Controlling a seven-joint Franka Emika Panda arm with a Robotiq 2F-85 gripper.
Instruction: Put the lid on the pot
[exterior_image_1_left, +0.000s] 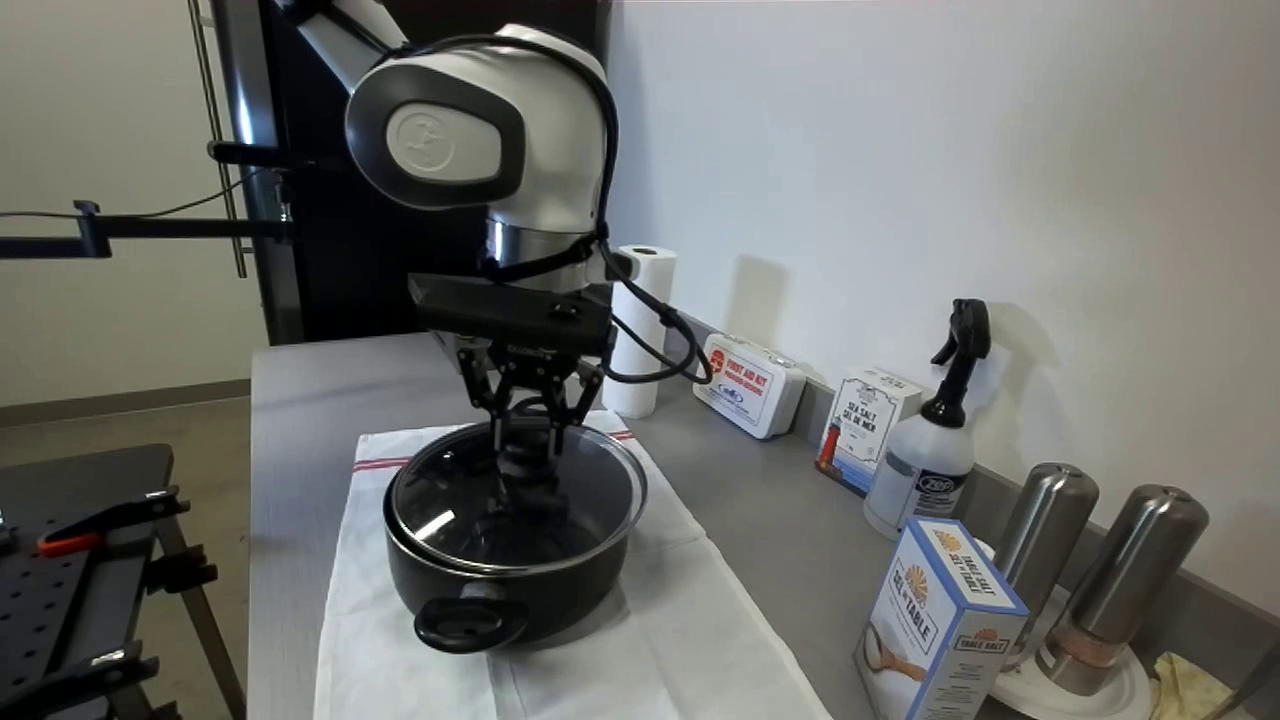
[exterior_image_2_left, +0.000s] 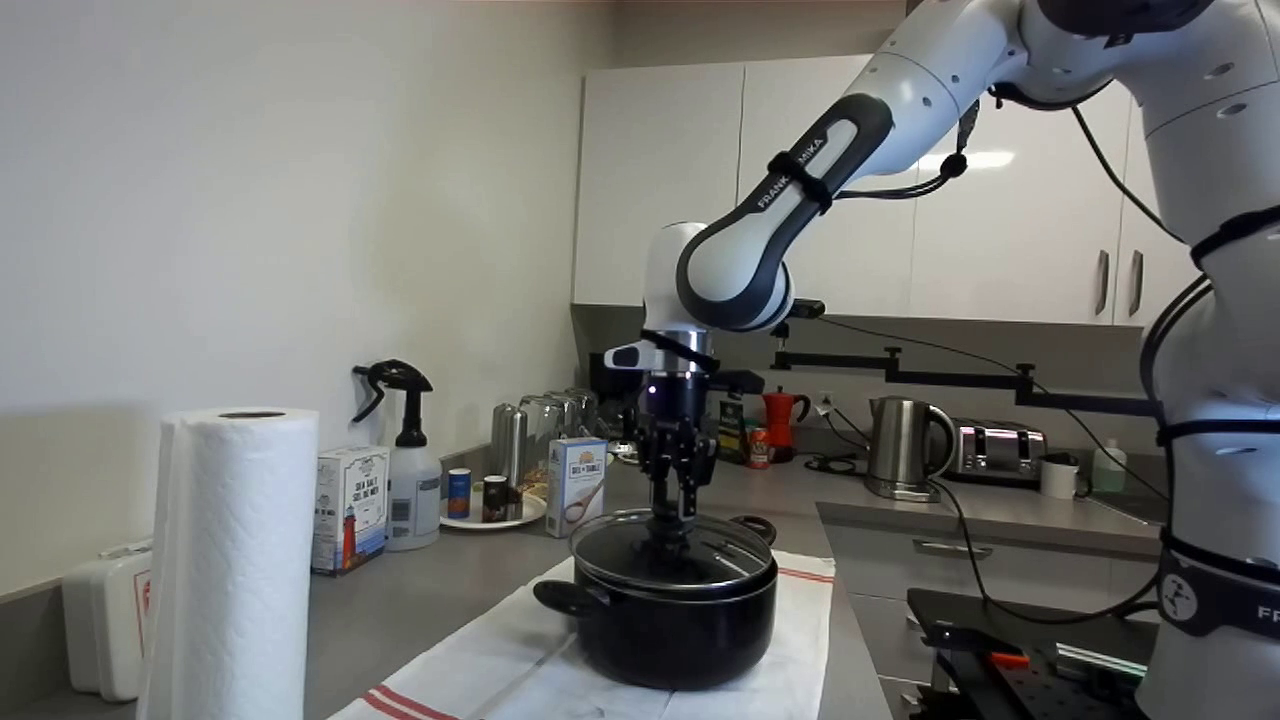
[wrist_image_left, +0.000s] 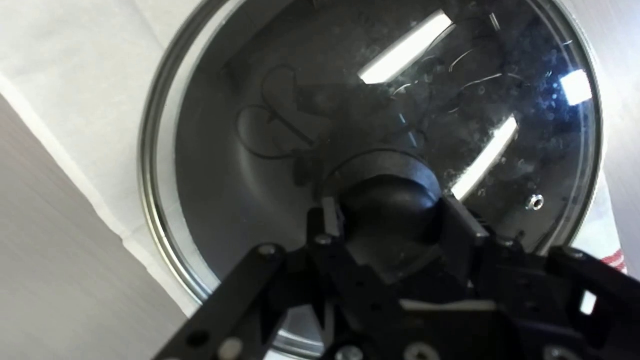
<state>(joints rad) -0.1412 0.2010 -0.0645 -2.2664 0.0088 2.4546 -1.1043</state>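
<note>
Lid (wrist_image_left: 350, 117) over pot (exterior_image_2_left: 680, 640), knob (wrist_image_left: 390, 202) in the pinching hand (exterior_image_1_left: 527, 444), open counter (exterior_image_1_left: 765, 520) past the cloth (exterior_image_1_left: 690, 620) edge

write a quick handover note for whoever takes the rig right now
Gripper: shut on the knob of the lid.
Lid: over the pot, overhanging it on one side; can't confirm whether they touch.
Pot: upright on the white cloth.
Done: lid gripped and positioned above the pot.
Left: probably centre and seat the lid, then release and back away.

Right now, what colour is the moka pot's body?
Red; the moka pot's body shows best in an exterior view.
</note>
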